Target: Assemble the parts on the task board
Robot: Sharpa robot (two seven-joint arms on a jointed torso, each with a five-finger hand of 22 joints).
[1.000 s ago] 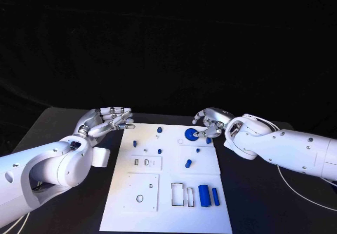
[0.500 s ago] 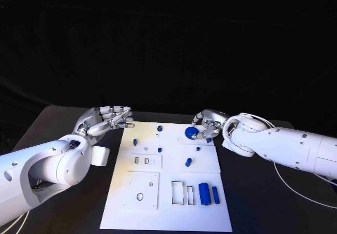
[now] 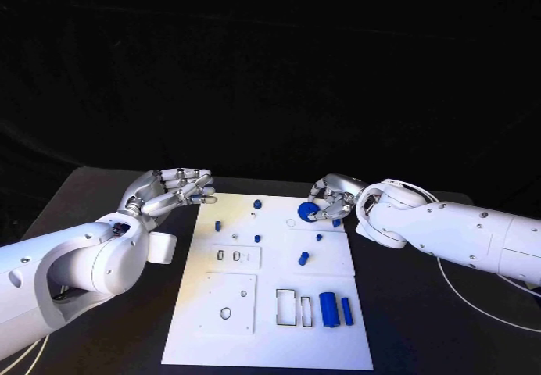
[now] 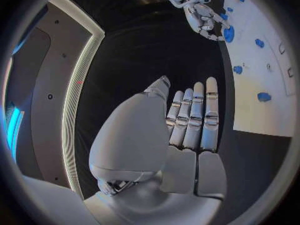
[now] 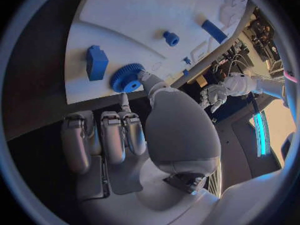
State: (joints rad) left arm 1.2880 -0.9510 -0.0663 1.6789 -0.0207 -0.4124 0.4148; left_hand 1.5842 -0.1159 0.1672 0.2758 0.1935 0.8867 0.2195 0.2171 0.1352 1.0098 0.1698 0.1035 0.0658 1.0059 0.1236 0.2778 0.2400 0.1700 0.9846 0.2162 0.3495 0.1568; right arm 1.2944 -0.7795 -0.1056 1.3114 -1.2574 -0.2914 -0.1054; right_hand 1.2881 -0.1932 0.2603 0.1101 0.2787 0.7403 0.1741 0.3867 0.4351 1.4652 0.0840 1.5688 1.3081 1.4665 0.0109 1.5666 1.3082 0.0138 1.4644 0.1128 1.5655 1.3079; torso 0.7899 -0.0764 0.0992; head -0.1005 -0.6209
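Blue gear (image 5: 127, 78) prob. betw. right-hand fingers (image 5: 143, 76)

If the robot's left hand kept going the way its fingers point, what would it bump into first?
Probably the task board: the left hand points at its far corner. Depth is unclear, so it might pass above it.

— Where is the head camera looking from?
— It is looking down from above at the task board (image 3: 268, 312) on the black table (image 3: 102, 234), arms entering from both sides.
— And the wrist cameras?
— Each is sitting close behind its own hand: the left hand (image 4: 187, 130) and the right hand (image 5: 119, 135). Both are facing across the board, sharing the blue gear (image 5: 127, 78) with the head view.
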